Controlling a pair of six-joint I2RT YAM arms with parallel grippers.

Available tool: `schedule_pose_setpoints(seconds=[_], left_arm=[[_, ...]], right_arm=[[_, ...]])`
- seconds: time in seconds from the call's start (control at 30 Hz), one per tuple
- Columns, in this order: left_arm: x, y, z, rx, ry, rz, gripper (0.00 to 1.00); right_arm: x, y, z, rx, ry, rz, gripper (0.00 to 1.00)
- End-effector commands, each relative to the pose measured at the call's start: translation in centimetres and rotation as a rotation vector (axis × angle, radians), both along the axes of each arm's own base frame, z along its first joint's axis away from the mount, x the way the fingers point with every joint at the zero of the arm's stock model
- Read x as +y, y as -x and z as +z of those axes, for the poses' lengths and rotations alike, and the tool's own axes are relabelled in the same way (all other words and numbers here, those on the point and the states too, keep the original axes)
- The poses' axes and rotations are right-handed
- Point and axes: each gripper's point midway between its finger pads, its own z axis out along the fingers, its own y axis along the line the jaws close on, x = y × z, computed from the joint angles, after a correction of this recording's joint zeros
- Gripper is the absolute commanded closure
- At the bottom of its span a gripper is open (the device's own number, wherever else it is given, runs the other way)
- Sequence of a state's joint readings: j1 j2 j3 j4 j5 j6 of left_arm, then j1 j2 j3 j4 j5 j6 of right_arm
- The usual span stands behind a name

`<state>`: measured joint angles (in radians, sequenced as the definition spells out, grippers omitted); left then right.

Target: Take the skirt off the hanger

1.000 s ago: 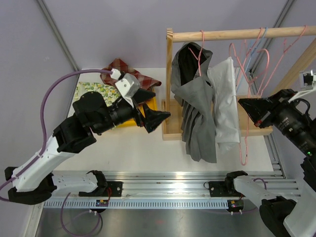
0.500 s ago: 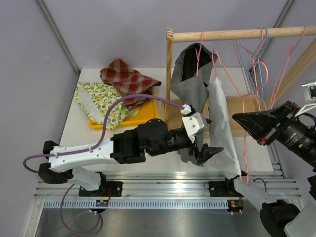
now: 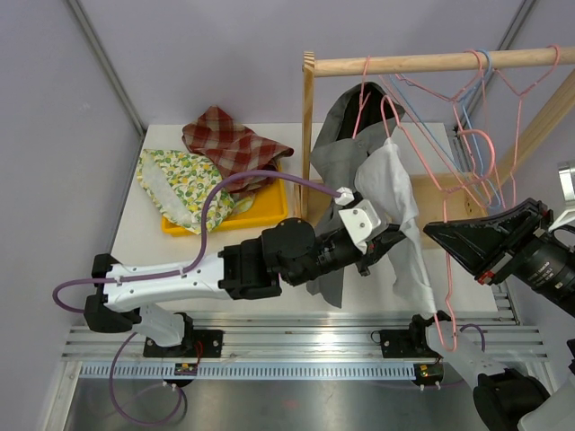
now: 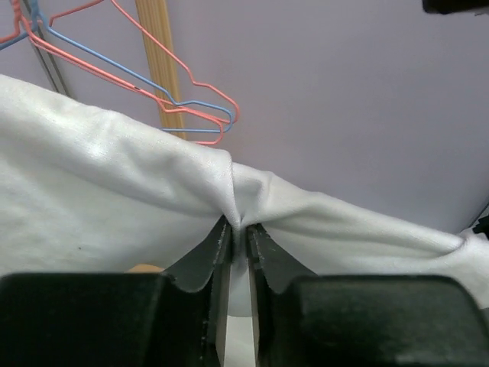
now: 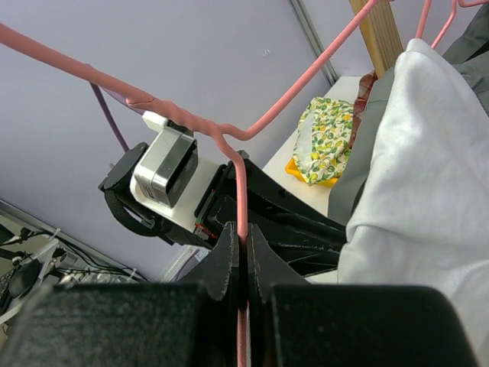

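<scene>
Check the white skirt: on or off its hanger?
On. The white skirt drapes over the pink hanger; the left gripper pinches its fabric, and the right gripper clamps the wire.

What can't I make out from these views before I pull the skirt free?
- Right wrist view: the hanger past the right gripper, cut off by the gripper body and bottom edge.
- Top view: how the skirt sits on the hanger; its folds cover that.
- Top view: the fingertips of the left gripper, hidden by its camera housing and cloth.
- Top view: the grey garment, lower part, behind the left arm.
</scene>
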<state>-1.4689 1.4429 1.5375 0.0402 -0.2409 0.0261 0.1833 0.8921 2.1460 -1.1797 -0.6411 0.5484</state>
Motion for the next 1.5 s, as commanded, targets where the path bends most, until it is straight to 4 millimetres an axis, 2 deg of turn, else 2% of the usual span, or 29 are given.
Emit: schedule_pose_setpoints(seconds=[0.0, 0.07, 0.2, 0.23, 0.27, 0.33, 0.5, 0.53, 0.63, 0.73, 0.8, 0.9, 0.93, 1.0, 1.03, 1.07, 1.13, 1.23, 1.3, 1.4, 1.47], left_arm=[[2.1, -0.2, 3.8, 0.001, 0.106, 0.039, 0.91], [2.8, -0.1, 3.4, 0.008, 0.094, 0.054, 1.00], [5.1, 0.7, 2.1, 0.027, 0.087, 0.069, 1.00], [5.5, 0.9, 1.7, 0.033, 0.083, 0.065, 1.00], [6.0, 1.3, 1.1, 0.037, 0.074, 0.060, 1.00], [6.8, 2.8, -1.0, 0.075, 0.045, 0.026, 1.00], [7.6, 6.6, -6.7, 0.119, -0.091, -0.027, 1.00], [8.0, 7.0, -8.3, 0.121, -0.135, -0.024, 1.00], [9.8, 7.4, -10.4, 0.161, -0.178, 0.019, 1.00], [12.0, 8.0, -11.2, 0.190, -0.190, 0.019, 1.00], [13.0, 8.5, -13.0, 0.194, -0.232, 0.024, 1.00], [14.7, 8.6, -15.8, 0.213, -0.327, 0.050, 1.00], [15.4, 8.4, -17.3, 0.221, -0.386, 0.074, 1.00], [15.9, 8.0, -19.0, 0.210, -0.459, 0.114, 1.00], [16.5, 7.8, -20.3, 0.192, -0.521, 0.130, 1.00], [16.6, 7.7, -21.1, 0.190, -0.557, 0.147, 1.00], [17.0, 7.1, -22.8, 0.168, -0.639, 0.214, 1.00], [17.1, 6.6, -23.9, 0.141, -0.684, 0.259, 1.00], [17.2, 5.7, -23.8, 0.135, -0.683, 0.286, 1.00], [17.7, 3.8, -22.0, 0.135, -0.643, 0.327, 1.00], [18.5, 1.7, -19.5, 0.118, -0.586, 0.368, 1.00]], right_arm=[[0.1, 0.2, 1.6, -0.072, -0.021, 0.013, 1.00], [-0.2, -0.2, 1.6, -0.075, -0.016, -0.016, 1.00], [-1.3, -1.6, 1.6, -0.086, 0.024, -0.106, 1.00], [-1.6, -2.6, 1.4, -0.068, 0.035, -0.140, 1.00], [-2.4, -2.9, 1.6, -0.068, 0.041, -0.194, 1.00], [-2.9, -4.1, 1.5, -0.059, 0.060, -0.241, 1.00], [-4.4, -5.4, 2.2, -0.084, 0.075, -0.341, 1.00], [-4.5, -5.9, 2.2, -0.078, 0.081, -0.352, 1.00], [-5.1, -6.3, 2.1, -0.067, 0.096, -0.393, 1.00], [-5.9, -6.2, 2.0, -0.068, 0.104, -0.433, 1.00], [-6.5, -6.1, 1.8, -0.063, 0.119, -0.468, 1.00], [-7.5, -6.3, 0.8, -0.021, 0.156, -0.521, 1.00], [-7.7, -6.2, 0.4, -0.007, 0.164, -0.530, 1.00], [-8.0, -7.3, -1.4, 0.057, 0.191, -0.552, 1.00], [-8.2, -7.0, -1.9, 0.063, 0.193, -0.562, 1.00], [-8.2, -8.2, -3.4, 0.108, 0.214, -0.570, 1.00], [-8.1, -8.4, -4.1, 0.110, 0.217, -0.567, 1.00], [-7.7, -10.2, -5.5, 0.143, 0.243, -0.558, 1.00], [-7.5, -11.2, -5.8, 0.145, 0.252, -0.555, 1.00], [-7.1, -12.9, -5.4, 0.124, 0.249, -0.550, 1.00], [-7.1, -14.0, -4.7, 0.099, 0.244, -0.557, 1.00]])
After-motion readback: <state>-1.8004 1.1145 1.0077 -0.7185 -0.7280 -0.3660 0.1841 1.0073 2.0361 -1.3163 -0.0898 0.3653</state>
